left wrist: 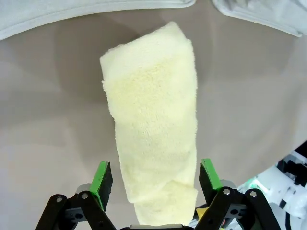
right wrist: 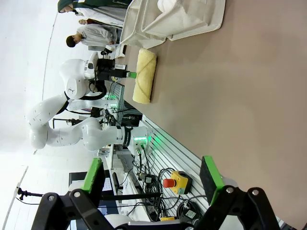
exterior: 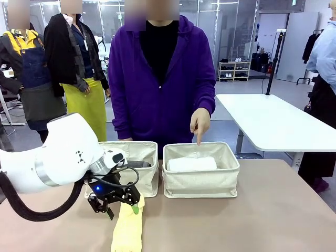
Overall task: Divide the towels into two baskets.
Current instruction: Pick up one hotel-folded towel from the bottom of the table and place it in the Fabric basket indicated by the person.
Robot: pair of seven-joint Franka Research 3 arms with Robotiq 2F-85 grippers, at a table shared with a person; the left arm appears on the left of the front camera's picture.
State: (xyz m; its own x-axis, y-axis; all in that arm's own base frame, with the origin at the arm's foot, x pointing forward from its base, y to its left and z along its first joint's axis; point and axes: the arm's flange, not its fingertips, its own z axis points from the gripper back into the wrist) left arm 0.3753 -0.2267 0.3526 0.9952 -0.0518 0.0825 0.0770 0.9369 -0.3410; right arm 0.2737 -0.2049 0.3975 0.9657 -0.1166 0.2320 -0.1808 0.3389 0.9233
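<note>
The left hand [left wrist: 154, 184] sits wide open astride the pale yellow towel [left wrist: 156, 129], just before the left basket [exterior: 137, 170]. Next it must close, lift (the person's finger [exterior: 198, 137] indicates the right basket [exterior: 202, 184]); the right hand [right wrist: 152, 184] is wide too.

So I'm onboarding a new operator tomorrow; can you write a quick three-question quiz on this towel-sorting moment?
1. True or false: the left end effector has its pads either side of the pale yellow towel, which lies on the table.
2. Which basket is the person's hand pointing into?
A. the left basket
B. the right basket
C. neither
3. Fill in: the right basket holds a ____ towel.

Key: 1 true. 2 B. 3 white.
</note>
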